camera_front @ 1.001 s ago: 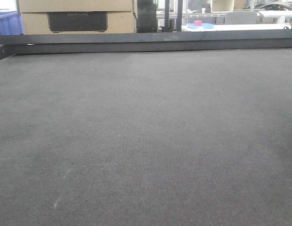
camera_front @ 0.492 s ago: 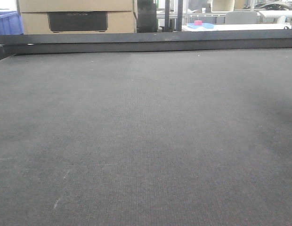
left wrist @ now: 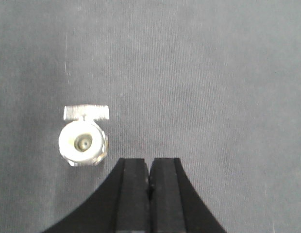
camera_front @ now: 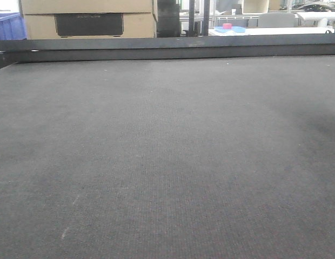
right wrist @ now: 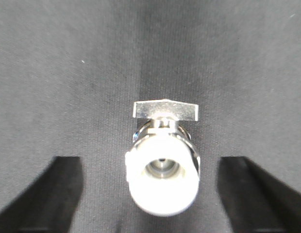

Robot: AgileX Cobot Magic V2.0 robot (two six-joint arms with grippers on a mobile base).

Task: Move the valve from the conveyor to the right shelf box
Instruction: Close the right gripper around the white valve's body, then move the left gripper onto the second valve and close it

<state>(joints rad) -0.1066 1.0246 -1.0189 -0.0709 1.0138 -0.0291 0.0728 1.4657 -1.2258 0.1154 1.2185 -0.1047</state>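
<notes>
Right gripper [right wrist: 155, 194] spread wide, metal valve [right wrist: 162, 170] lying between its fingers on the conveyor [camera_front: 167, 162]; left gripper [left wrist: 149, 174] pinched together, empty.

At the far back, on the left, a blue plastic crate [camera_front: 6, 27] is showing at the edge of the front view. Just beside it two cardboard boxes are standing one on the other: the upper box [camera_front: 86, 6] is resting on the lower box [camera_front: 138, 26], which is carrying a dark rectangular panel [camera_front: 88, 25] on its front. To the right a black post [camera_front: 168, 19] is standing upright. Further right, on a white table [camera_front: 286, 31], a small pink object [camera_front: 227, 26] is lying on a flat light-blue thing [camera_front: 238, 29]; both are too small to identify.
</notes>
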